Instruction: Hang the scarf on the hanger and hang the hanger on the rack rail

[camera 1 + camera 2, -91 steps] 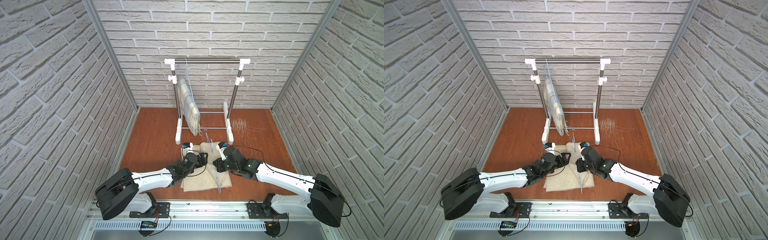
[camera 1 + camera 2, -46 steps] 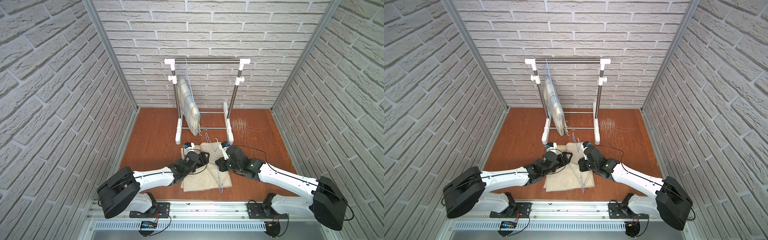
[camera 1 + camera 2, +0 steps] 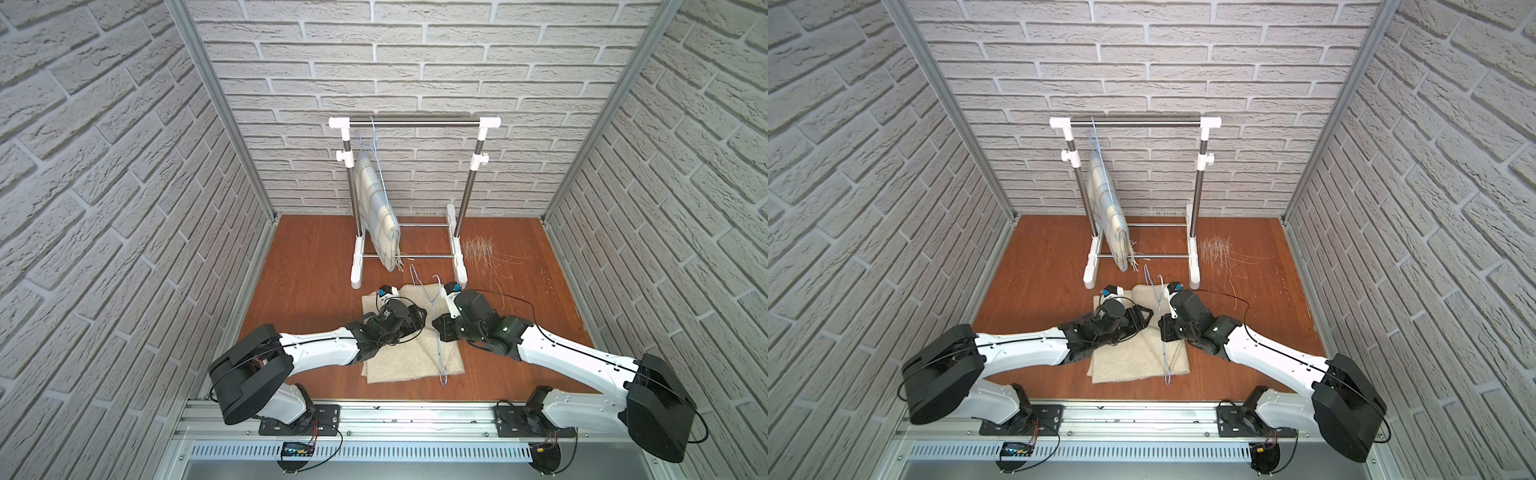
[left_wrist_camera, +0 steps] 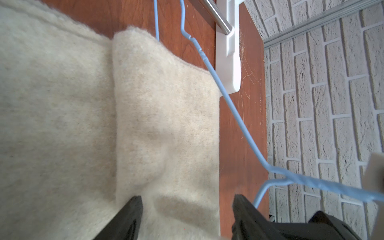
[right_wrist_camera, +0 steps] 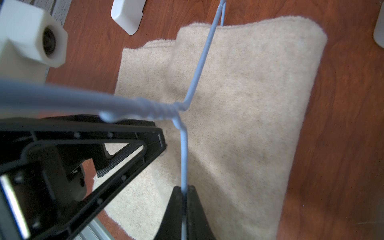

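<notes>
A folded beige scarf (image 3: 411, 357) (image 3: 1133, 357) lies on the wooden floor in front of the rack. A light-blue wire hanger (image 3: 439, 353) (image 3: 1165, 357) stands slanted over the scarf's right part. My right gripper (image 5: 184, 189) (image 3: 436, 326) is shut on one of the hanger's (image 5: 184, 155) wires, just below its twisted neck. My left gripper (image 4: 187, 199) (image 3: 417, 316) is open, low over the scarf (image 4: 166, 116). Its jaws straddle the scarf's raised upper fold, with the hanger (image 4: 238, 116) passing beside one finger.
A white and steel clothes rack (image 3: 415, 122) stands at the back. A plaid scarf (image 3: 378, 216) hangs from it on another blue hanger. Loose threads (image 3: 478, 249) are scattered on the floor right of the rack's foot. Brick walls close in on three sides.
My left jaws have narrowed somewhat over the scarf's fold. My right gripper has shifted slightly toward the rack with the hanger in it.
</notes>
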Controlling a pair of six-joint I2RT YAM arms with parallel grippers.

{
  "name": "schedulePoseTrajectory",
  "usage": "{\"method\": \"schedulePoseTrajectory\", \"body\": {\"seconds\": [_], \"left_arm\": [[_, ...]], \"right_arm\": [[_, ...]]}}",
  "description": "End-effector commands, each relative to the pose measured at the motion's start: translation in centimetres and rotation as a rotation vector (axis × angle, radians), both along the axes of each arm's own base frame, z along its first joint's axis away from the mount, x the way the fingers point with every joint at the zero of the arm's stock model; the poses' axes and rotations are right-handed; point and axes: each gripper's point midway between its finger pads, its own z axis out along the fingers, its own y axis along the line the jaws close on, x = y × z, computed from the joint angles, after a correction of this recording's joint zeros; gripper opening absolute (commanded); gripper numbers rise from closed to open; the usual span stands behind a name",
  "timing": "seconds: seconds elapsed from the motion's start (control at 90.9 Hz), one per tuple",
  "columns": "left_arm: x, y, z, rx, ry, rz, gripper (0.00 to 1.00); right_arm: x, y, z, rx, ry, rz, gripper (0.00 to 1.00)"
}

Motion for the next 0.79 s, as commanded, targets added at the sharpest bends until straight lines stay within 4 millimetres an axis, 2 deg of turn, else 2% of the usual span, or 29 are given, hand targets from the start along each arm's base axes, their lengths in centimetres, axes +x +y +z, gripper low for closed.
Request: {"method": "schedulePoseTrajectory", "body": {"seconds": [0.0, 0.22, 0.55, 0.781], "left_arm": [[-0.5, 0.7, -0.1, -0.001, 0.025, 0.019, 0.72], [-1.1, 1.4, 0.1, 0.021, 0.045, 0.031, 0.72], [-1.4, -0.5, -1.7, 0.01, 0.081, 0.002, 0.7], [0.1, -0.9, -1.8, -0.009, 0.042, 0.038, 0.57]], "right_arm": [[-0.1, -0.8, -0.3, -0.017, -0.009, 0.0, 0.03], [-0.1, -0.8, -0.4, -0.017, -0.004, 0.004, 0.03], [-0.2, -0.7, -0.4, -0.009, -0.002, 0.011, 0.03], [-0.4, -0.6, -0.3, 0.014, 0.0, 0.01, 0.03]]}}
